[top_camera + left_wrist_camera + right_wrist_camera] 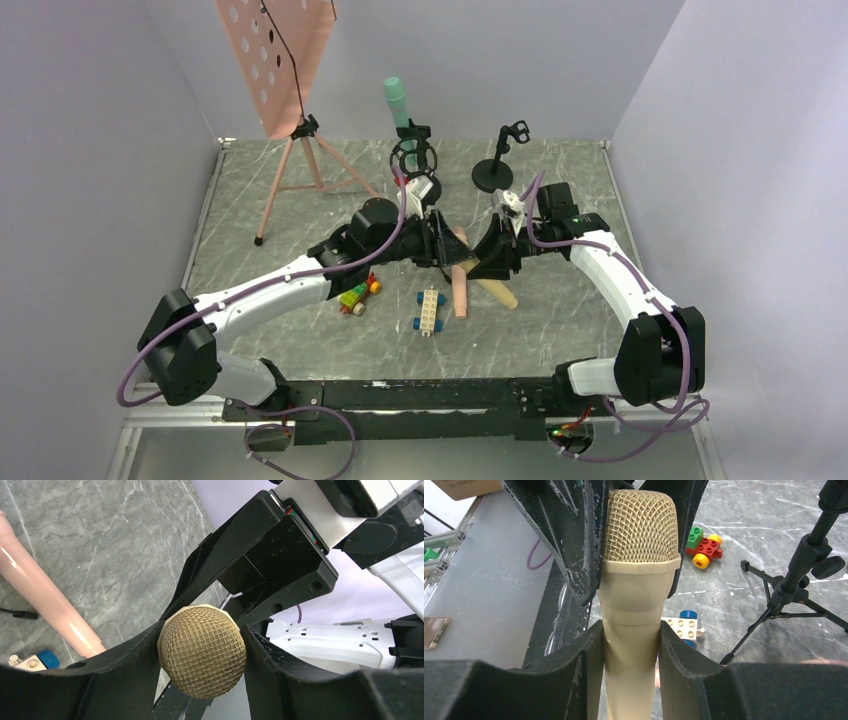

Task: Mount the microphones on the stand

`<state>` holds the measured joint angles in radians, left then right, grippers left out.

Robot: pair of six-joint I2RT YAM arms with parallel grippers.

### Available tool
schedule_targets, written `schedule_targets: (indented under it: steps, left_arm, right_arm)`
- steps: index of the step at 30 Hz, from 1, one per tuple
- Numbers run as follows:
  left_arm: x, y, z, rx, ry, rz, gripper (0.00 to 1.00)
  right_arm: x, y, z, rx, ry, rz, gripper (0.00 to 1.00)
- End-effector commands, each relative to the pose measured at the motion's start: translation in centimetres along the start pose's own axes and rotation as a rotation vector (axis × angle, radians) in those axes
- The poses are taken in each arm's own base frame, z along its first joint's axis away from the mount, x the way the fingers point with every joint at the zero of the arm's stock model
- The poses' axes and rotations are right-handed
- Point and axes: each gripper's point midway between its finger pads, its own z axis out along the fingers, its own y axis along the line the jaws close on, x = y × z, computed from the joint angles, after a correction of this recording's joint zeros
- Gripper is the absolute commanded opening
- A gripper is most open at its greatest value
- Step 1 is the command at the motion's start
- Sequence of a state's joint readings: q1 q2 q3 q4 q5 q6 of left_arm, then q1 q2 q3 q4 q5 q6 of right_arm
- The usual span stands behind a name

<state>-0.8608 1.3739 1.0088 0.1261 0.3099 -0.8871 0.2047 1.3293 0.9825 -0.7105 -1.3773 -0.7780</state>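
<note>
The step in hand looks like a mid-air hand-over, just on the near side of the black metal desk stand with a round base and an empty clip (pixel 493 176).

The left gripper (pixel 202 639) is closed on the wire-mesh head of the pale tan-yellow plastic stick microphone (pixel 631 605), its black fingers touching the mesh on both sides. The right gripper (pixel 630 642) is clamped around the smooth barrel just below the head's collar. I cannot tell whether the tail touches the grey marbled table (pixel 580 200).

To do this well, I judge that only one gripper should let go, and only once the other is secure. The domed mesh is a slippery hold, so the barrel grip ought to carry the weight. While both arms hold one rigid thing, any move should be slow, or it will twist. The part of the barrel the clip must take should be left bare.

Seen from above, the tan microphone's long axis runs diagonally. Its head points left and toward the stand, between the grippers, and its tail points right and away from the stand. It would need turning to line up with the clip.

Left of the stand, the mint green plastic microphone (pixel 396 100) sits upright in a mount. On the stand's near side, the salmon pink plastic microphone (pixel 459 292) lies on the table.
</note>
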Motion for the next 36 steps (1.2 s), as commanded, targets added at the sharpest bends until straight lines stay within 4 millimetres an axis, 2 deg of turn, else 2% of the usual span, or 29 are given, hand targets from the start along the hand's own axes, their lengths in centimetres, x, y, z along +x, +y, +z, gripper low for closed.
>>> schedule_targets:
  steps: [1, 3, 6, 9, 10, 11, 13, 14, 15, 22, 28, 31, 36]
  left_arm:
    - [-1.0, -2.0, 0.3, 0.055, -0.018, 0.044, 0.57]
    - [-1.0, -2.0, 0.3, 0.058, -0.017, 0.047, 0.50]
    - [-1.0, -1.9, 0.4, 0.056, -0.018, 0.052, 0.32]
    - [-1.0, -1.8, 0.4, 0.049, -0.020, 0.064, 0.18]
    - [-1.1, -1.8, 0.4, 0.047, -0.023, 0.075, 0.14]
    - [-1.2, -1.8, 0.2, 0.043, -0.024, 0.086, 0.10]
    - [-1.4, -1.9, -0.2, 0.037, -0.033, 0.120, 0.07]
    - [-1.5, -2.0, -0.5, 0.035, -0.037, 0.139, 0.05]
    - [-1.7, -2.1, -0.8, 0.033, -0.045, 0.158, 0.03]
    - [-2.2, -2.6, -4.2, -0.010, -0.051, 0.288, 0.00]
    - [-3.2, -2.2, -9.8, -0.165, -0.047, 0.452, 0.00]
    - [-4.8, -3.3, -12.5, -0.214, -0.070, 0.527, 0.00]
    - [-9.1, -6.8, -15.7, -0.266, -0.144, 0.648, 0.00]
  right_arm:
    - [-1.9, 0.3, 0.0, -0.029, -0.037, -0.085, 0.18]
    - [-1.9, 0.3, 0.0, -0.029, -0.038, -0.084, 0.18]
    - [-1.9, 0.4, 0.1, -0.032, -0.039, -0.083, 0.19]
    - [-2.0, 0.6, 0.0, -0.037, -0.043, -0.087, 0.25]
    - [-2.0, 0.6, 0.0, -0.036, -0.043, -0.085, 0.31]
    - [-2.0, 0.6, 0.0, -0.035, -0.043, -0.082, 0.44]
    - [-2.1, 0.6, 0.0, -0.034, -0.042, -0.079, 0.72]
    - [-2.1, 0.7, 0.0, -0.035, -0.041, -0.080, 0.94]
    - [-2.1, 0.7, 0.0, -0.035, -0.040, -0.079, 0.99]
    - [-2.4, 0.8, -0.7, -0.019, -0.033, -0.122, 1.00]
    - [-3.9, 0.6, -3.7, 0.076, -0.063, -0.189, 1.00]
    - [-4.2, -0.1, -5.1, 0.137, -0.076, -0.184, 1.00]
    - [-4.1, -0.8, -5.3, 0.157, -0.075, -0.159, 1.00]
